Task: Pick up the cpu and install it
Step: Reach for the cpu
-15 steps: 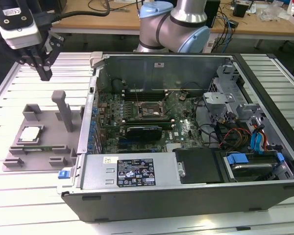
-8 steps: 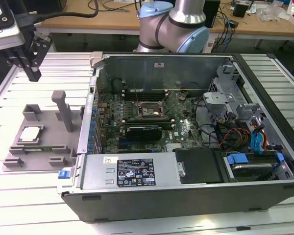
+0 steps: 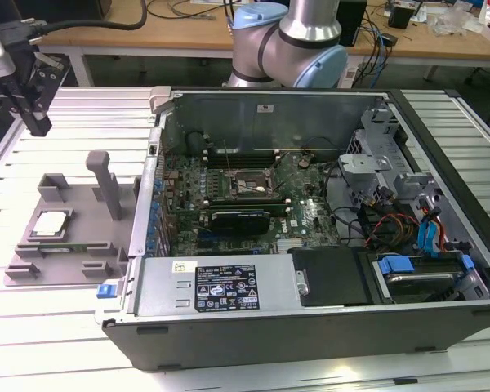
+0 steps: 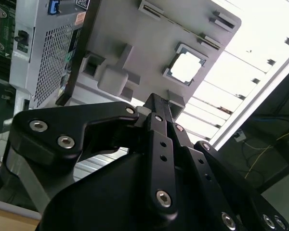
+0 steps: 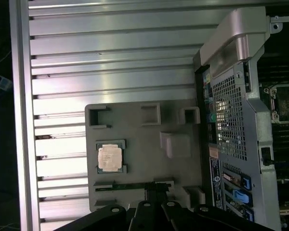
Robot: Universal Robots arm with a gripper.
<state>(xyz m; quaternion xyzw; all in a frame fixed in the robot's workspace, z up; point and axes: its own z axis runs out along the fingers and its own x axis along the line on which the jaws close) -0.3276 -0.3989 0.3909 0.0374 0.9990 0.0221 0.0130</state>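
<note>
Above the slatted worktop (image 3: pixel 16 343), at the exterior view's left, the pincer (image 3: pixel 39 124) hangs closed and empty, touching nothing. Below it and well apart, the cpu (image 5: pixel 110 158) lies flat in a recess of a grey fixture tray (image 5: pixel 149 144) beside the open computer case (image 3: pixel 310 286). The exterior view shows the motherboard socket (image 3: pixel 249 186). Both wrist views show the case's perforated outer wall.
</note>
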